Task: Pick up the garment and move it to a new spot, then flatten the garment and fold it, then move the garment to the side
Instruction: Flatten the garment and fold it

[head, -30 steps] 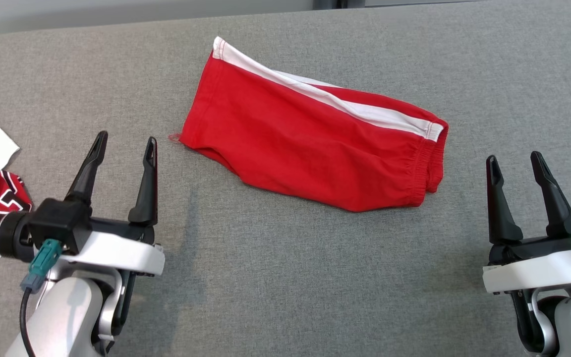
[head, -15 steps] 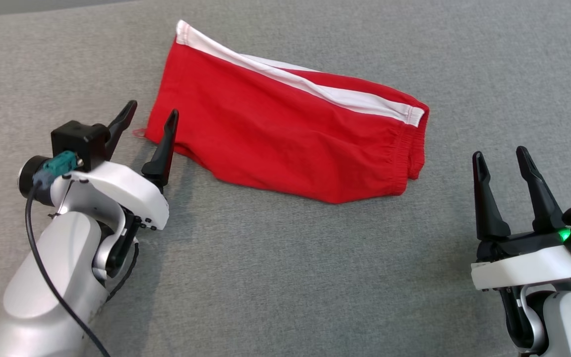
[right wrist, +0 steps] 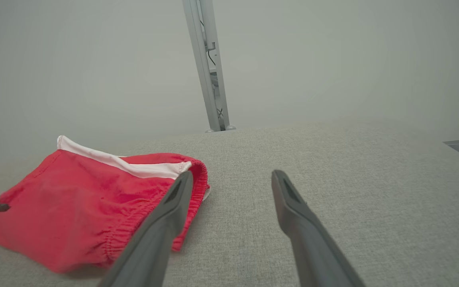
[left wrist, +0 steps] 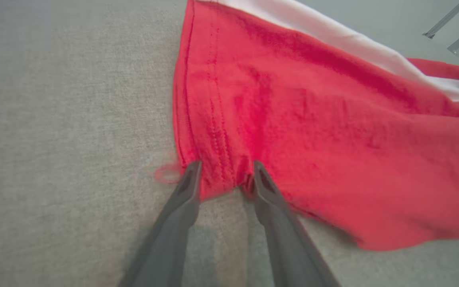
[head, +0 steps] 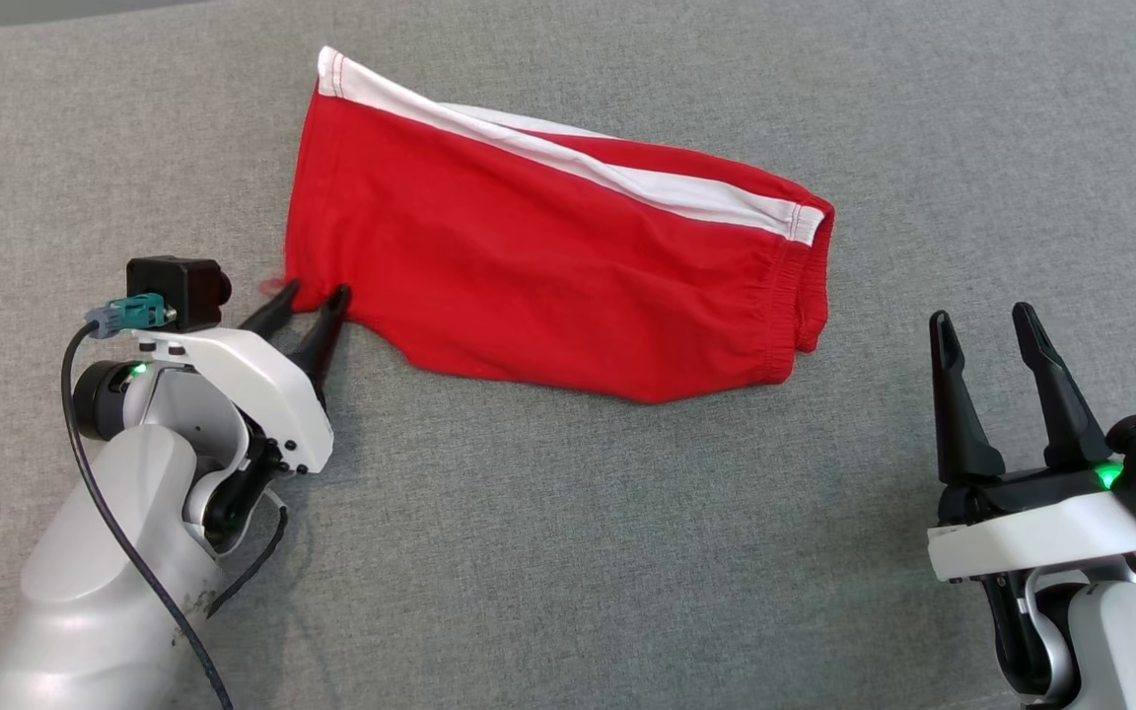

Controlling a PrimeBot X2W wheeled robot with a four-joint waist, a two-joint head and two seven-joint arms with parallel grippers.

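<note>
We see the red shorts (head: 548, 266) lying on the gray table (head: 627, 542), toward the far side. Our left gripper (head: 312, 291) is at their near left corner, with a bit of red cloth between its two fingers. It does not pinch tight yet. Our right gripper (head: 981, 316) is spread wide, well apart from the shorts.

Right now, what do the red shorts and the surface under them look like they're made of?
Shorts: soft knit cloth, probably cotton, matte; it creases and shows stitched hems and a gathered waistband. Surface: grey woven or felt-like fabric, matte, with fine speckled texture.
</note>
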